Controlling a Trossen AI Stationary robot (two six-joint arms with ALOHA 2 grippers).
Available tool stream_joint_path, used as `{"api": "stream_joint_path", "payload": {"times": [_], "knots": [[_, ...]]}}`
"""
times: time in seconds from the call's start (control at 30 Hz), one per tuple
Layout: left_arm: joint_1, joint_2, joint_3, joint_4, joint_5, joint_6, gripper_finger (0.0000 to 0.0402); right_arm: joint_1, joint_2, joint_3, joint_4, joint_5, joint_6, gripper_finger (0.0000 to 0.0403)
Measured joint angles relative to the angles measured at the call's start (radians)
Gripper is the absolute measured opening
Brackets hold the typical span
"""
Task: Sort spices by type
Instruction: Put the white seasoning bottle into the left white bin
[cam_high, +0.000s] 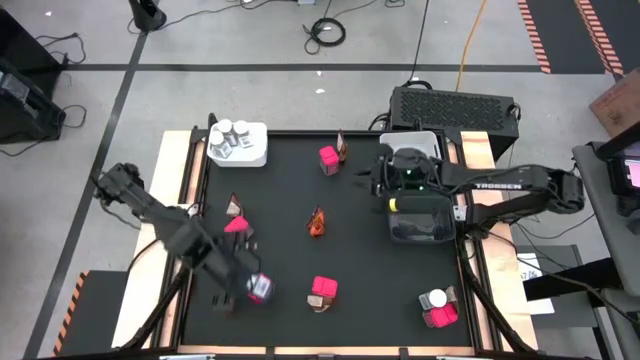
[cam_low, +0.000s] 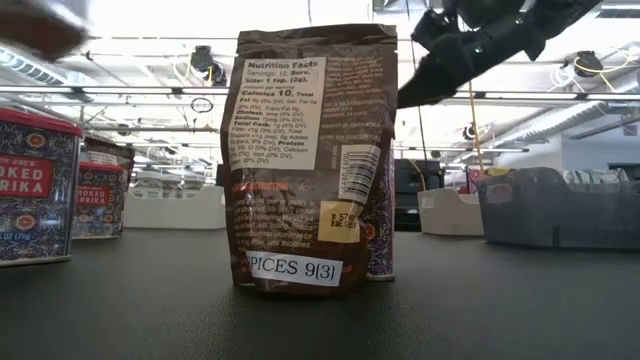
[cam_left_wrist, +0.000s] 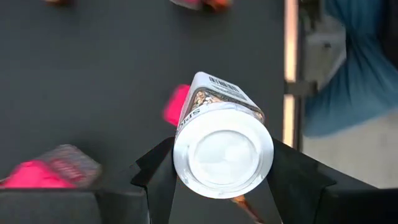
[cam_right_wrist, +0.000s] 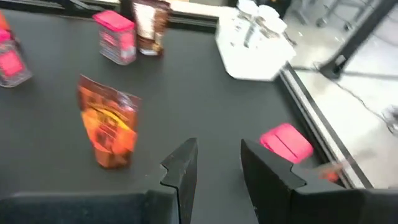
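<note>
High view: lying across the dark worktop (cam_high: 290, 200), spices of three kinds. Sitting at eleven o'clock, a white rectangular bin (cam_high: 240, 150) holding small clear white-capped jars (cam_high: 232, 131). Standing near twelve o'clock, a bright pink cube box (cam_high: 328, 158) with a dark sachet just beside it. Standing at the centre, a crinkly orange-brown sachet (cam_high: 317, 222). Resting at six o'clock, a second pink box (cam_high: 323, 290); at five o'clock, another white-capped jar touching a pink box. Hanging over seven o'clock, the left end effector (cam_high: 252, 287), gripping a small jar. Hovering at three o'clock beside a dark rectangular bin (cam_high: 418, 222), the right end effector (cam_high: 405, 172).

Low view: standing front and centre, a tall brown sachet (cam_low: 310, 160), label side facing. Standing at nine o'clock, patterned paprika tins (cam_low: 35, 185). Sitting at three o'clock, a grey bin (cam_low: 558, 208).

Left wrist view: clamping a clear white-capped jar (cam_left_wrist: 222, 149) between both dark fingers (cam_left_wrist: 155, 177), cap end facing the camera, lifted clear of the worktop.

Right wrist view: standing partly open with nothing between the fingers (cam_right_wrist: 183, 168). Standing beyond, an orange-brown sachet (cam_right_wrist: 109, 121), upright; lying near the worktop's edge, a pink box (cam_right_wrist: 285, 142).
</note>
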Motion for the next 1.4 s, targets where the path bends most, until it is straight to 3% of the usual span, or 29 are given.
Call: {"api": "stream_joint_path", "payload": {"times": [0.17,0.3,0.4,0.53,0.63,0.77,0.87,1.03,1.27,1.4], "knots": [[0.143,-0.082,0.031,-0.032,-0.089,0.159,0.0209,-0.052,-0.036,0.0,-0.177,-0.06,0.04,0.0101],[0.307,-0.139,0.031,-0.037,-0.288,0.362,0.0209,-0.105,-0.032,-0.024,-0.24,-0.06,0.036,0.0027],[0.461,-0.172,0.031,-0.012,-0.35,0.47,0.0209,-0.169,-0.032,-0.055,-0.238,-0.061,0.034,0.0009],[0.674,-0.206,0.003,0.094,-0.345,0.606,0.0209,-0.271,-0.048,-0.09,-0.227,-0.106,0.031,0.0002],[0.859,-0.208,-0.033,0.134,-0.341,0.618,0.0209,-0.322,-0.06,-0.096,-0.191,-0.144,0.034,0.0001],[1.085,-0.197,-0.076,0.134,-0.346,0.616,0.0209,-0.351,-0.06,-0.096,-0.163,-0.083,0.055,0.0004],[1.211,-0.188,-0.089,0.148,-0.277,0.621,0.0209,-0.351,-0.06,-0.096,-0.179,-0.057,0.174,0.0008],[1.317,-0.157,-0.127,0.162,-0.236,0.711,0.0209,-0.348,-0.059,-0.096,-0.181,-0.063,0.348,0.0008],[1.465,-0.1,-0.208,0.188,-0.23,0.844,0.0209,-0.348,-0.059,-0.096,-0.18,-0.063,0.339,0.0008],[1.519,-0.088,-0.225,0.194,-0.145,0.882,0.0209,-0.348,-0.059,-0.096,-0.179,-0.063,0.338,0.0008]]}}
